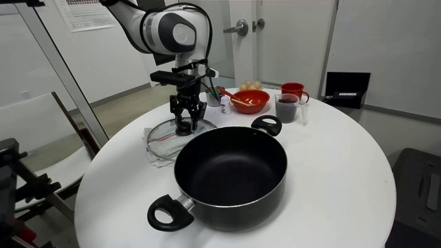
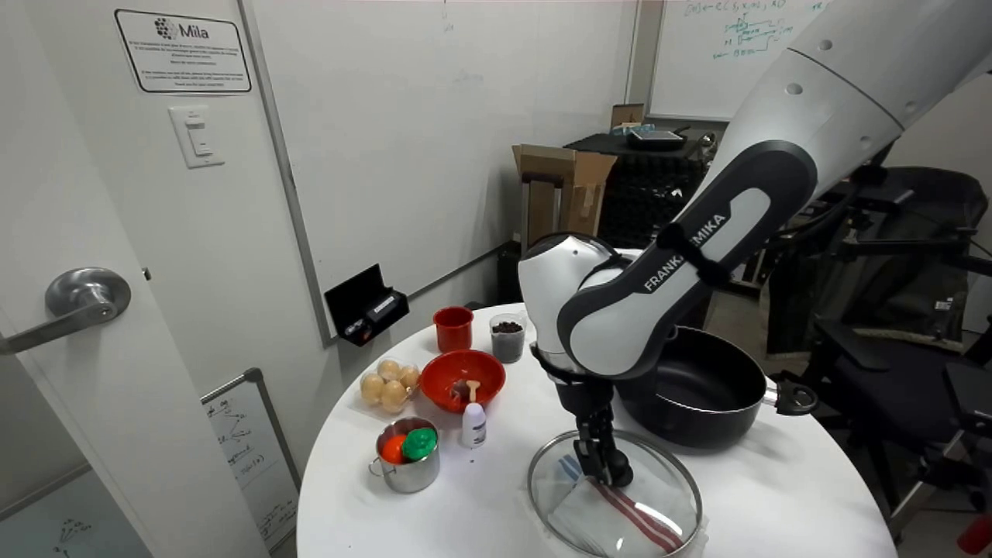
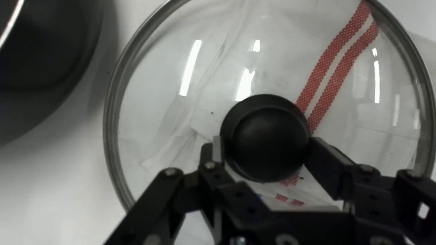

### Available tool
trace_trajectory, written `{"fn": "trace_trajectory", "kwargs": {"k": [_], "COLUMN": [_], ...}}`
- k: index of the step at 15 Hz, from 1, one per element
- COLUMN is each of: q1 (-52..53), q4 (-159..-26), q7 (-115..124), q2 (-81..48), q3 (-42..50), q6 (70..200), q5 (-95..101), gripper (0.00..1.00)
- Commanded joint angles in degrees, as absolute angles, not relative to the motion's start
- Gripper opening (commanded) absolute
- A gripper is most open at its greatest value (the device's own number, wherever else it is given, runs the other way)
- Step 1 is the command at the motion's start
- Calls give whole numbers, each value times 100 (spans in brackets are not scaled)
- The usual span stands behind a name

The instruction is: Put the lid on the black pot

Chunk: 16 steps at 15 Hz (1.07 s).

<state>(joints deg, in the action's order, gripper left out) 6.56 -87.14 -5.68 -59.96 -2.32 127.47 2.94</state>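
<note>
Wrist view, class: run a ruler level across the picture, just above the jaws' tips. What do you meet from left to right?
Black pot, white tabletop, round clear glass lid (its metal rim first), the lid's round black knob, the red-striped part of the white cloth seen through the glass, then the lid's rim again.

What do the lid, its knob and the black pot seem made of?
Lid: probably glossy glass; the striped cloth shows through, under bright reflections, though clear plastic is possible. Knob: likely plastic, dull black without metallic glint. Black pot: perhaps dark-coated metal; its rim shines silvery.
</note>
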Motion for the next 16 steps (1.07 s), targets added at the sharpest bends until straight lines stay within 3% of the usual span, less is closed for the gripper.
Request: {"fn": "trace_trajectory", "kwargs": {"k": [1,3,16], "q1": [646,630,580], "q4": [-8526,-8536,-9508], "q7": [-555,-565,-577], "q2": [-6079,-6052,-4984], "q3": [-270,-280,-416], "q6": [12610,12613,12828], "q5": [375,362,294], "gripper": [31,25,25]}}
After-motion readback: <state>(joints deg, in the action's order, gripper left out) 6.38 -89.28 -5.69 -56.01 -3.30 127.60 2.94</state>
